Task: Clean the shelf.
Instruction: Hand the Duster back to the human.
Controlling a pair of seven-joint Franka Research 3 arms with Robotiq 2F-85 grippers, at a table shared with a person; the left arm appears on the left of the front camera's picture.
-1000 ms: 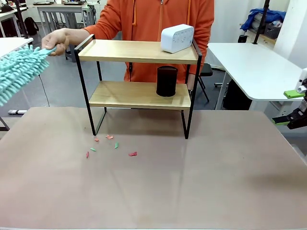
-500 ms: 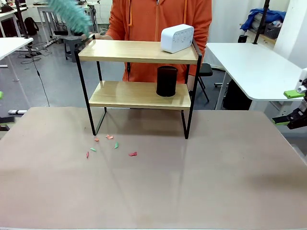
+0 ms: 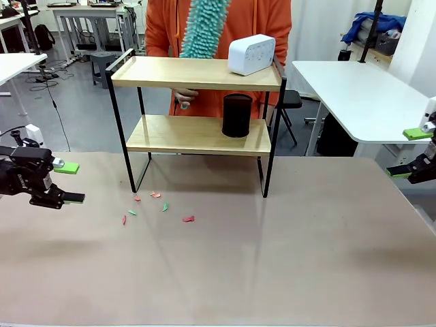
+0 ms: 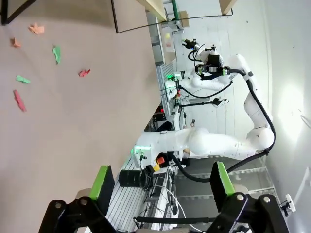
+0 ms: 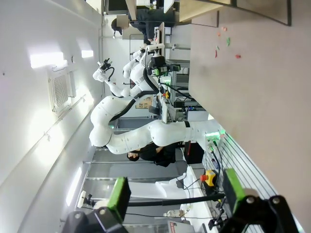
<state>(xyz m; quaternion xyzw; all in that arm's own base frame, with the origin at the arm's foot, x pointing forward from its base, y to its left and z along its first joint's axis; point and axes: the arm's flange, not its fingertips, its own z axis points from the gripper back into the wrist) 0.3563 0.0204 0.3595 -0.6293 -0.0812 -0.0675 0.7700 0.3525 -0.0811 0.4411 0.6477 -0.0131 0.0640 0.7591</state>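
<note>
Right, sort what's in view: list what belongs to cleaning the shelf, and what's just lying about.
Belongs to the job:
- shelf
- teal duster the person holds above it
- white box on the top board
- black cup on the lower board

Just lying about:
- paper scraps on the table

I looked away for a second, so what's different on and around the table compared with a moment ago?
The person swung the teal duster from the far left, up and over, so it now hangs behind the shelf's top board, the person's hand lower behind it. The left gripper came into view at the table's left edge, jaws open. The right gripper, white box, black cup and paper scraps stayed put.
</note>
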